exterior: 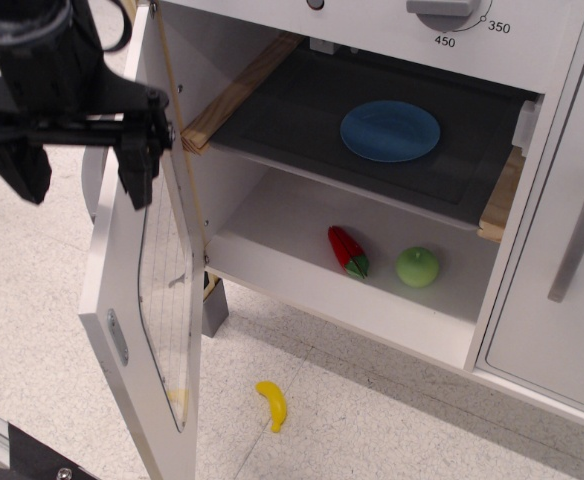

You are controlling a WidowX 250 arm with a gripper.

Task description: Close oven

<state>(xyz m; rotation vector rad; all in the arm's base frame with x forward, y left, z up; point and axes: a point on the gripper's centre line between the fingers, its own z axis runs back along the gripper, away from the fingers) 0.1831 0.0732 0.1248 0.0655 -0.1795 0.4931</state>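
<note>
Hanging spread-fingered outside the oven [372, 150] door [142, 300] (which stands wide open), the tool [80, 170] risks glancing off the top edge, leaving it ajar.

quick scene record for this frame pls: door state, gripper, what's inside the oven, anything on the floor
oven door: wide open, swung out to the left, window facing the cavity
gripper: open, outside the door near its top edge; contact with the door cannot be told
fingers: pointing down, nothing between them
upper dark shelf: blue plate on it
lower compartment: red toy with green end, green apple, apart
floor: yellow banana in front of the oven
cabinet door: right of the oven, shut
</note>
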